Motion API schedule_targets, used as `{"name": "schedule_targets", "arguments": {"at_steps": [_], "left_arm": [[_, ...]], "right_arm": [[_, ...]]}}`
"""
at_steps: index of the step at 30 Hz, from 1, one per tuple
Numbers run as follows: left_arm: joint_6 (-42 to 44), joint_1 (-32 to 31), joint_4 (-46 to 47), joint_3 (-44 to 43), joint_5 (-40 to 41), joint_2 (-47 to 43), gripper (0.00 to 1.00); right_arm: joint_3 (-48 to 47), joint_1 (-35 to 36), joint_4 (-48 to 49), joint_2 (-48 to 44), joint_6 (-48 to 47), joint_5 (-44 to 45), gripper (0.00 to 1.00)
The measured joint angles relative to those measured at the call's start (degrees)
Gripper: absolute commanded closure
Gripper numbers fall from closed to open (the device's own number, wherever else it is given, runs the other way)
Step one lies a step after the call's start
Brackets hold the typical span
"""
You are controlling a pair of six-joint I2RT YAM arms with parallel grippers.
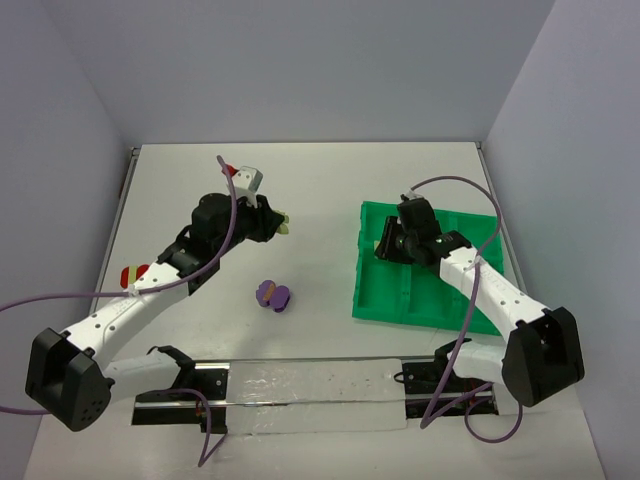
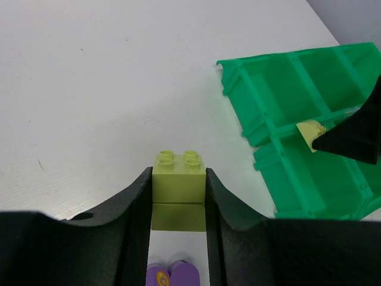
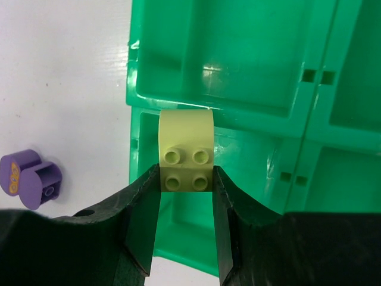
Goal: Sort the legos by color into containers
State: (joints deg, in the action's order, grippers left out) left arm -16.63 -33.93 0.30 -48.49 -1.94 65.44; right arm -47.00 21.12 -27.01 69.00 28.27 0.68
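Beneath me, a flat white matte tabletop (image 1: 320,190) spreads wide, with plain pale grey walls (image 1: 300,70) boxing it in on three sides. Along my near edge lies a glossy translucent plastic strip (image 1: 310,385), a black rail (image 1: 165,408) showing at both ends.

tray (image 1: 385,300): right on table (image 1: 330,180) | loose brick (image 1: 272,294): left of tray

No legible text, label or number.

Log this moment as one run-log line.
left gripper: shut on yellow-green brick above table | right gripper: shut on second yellow-green brick over green tray | purple lego: on table
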Motion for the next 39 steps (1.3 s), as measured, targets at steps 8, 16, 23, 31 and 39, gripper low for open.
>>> {"name": "schedule_targets", "arguments": {"at_steps": [8, 16, 23, 31, 39], "left_arm": [[-2.42, 0.00, -0.07, -0.50, 0.70, 0.42, 1.00], [-3.97, 0.00, -0.06, -0.55, 1.12, 0.84, 1.00], [-4.39, 0.00, -0.07, -0.55, 1.60, 0.90, 1.00], [-5.25, 0.00, -0.09, -0.55, 2.84, 0.90, 1.00], [-5.68, 0.00, -0.07, -0.55, 3.24, 0.83, 1.00]], "right_arm": [[0.56, 2.67, 0.55, -0.01, -0.02, 0.80, 0.89], [2.17, 4.59, -0.19, -0.22, 0.39, 1.80, 0.89], [3.54, 6.19, -1.51, -0.99, 1.12, 2.56, 0.84], [3.64, 6.60, -1.96, -1.08, 1.83, 3.77, 0.40], [0.12, 6.72, -4.71, -2.11, 0.72, 4.02, 0.40]]}}
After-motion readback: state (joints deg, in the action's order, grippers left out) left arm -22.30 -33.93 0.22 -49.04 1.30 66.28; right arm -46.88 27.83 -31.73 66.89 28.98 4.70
